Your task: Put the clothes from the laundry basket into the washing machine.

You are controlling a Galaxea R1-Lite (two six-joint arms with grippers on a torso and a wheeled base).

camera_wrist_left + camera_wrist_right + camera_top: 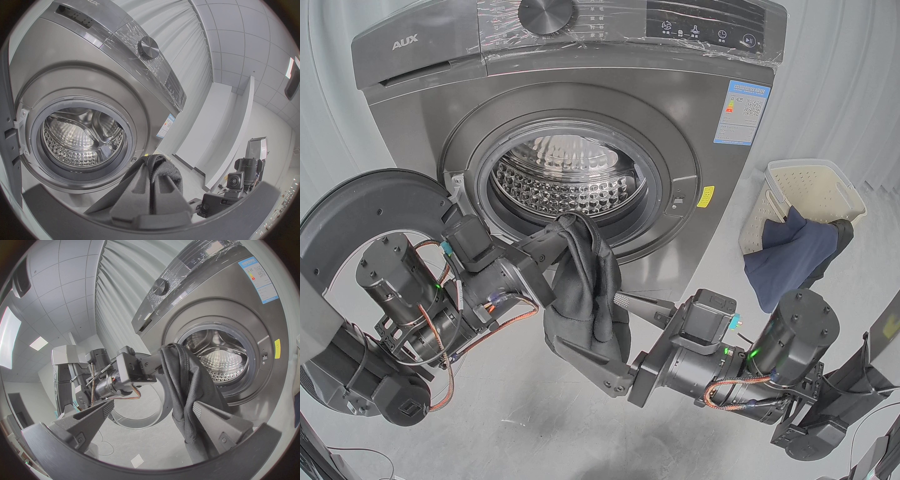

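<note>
A black garment (589, 294) hangs in front of the washing machine's open drum (569, 178), just below its rim. My left gripper (565, 227) is shut on the garment's top edge; in the left wrist view the black cloth (162, 167) bunches over the closed fingertips (147, 179). My right gripper (584, 320) is open under the cloth, whose lower end drapes against one finger (207, 419) while the other finger (98, 415) stands apart. The white laundry basket (828, 178) sits to the machine's right with a blue garment (790, 256) spilling over its rim.
The round machine door (359, 206) is swung open at the left, behind my left arm. A dark cloth (845, 230) also lies on the basket's edge. Grey floor (506, 412) spreads in front of the machine. Curtains hang behind.
</note>
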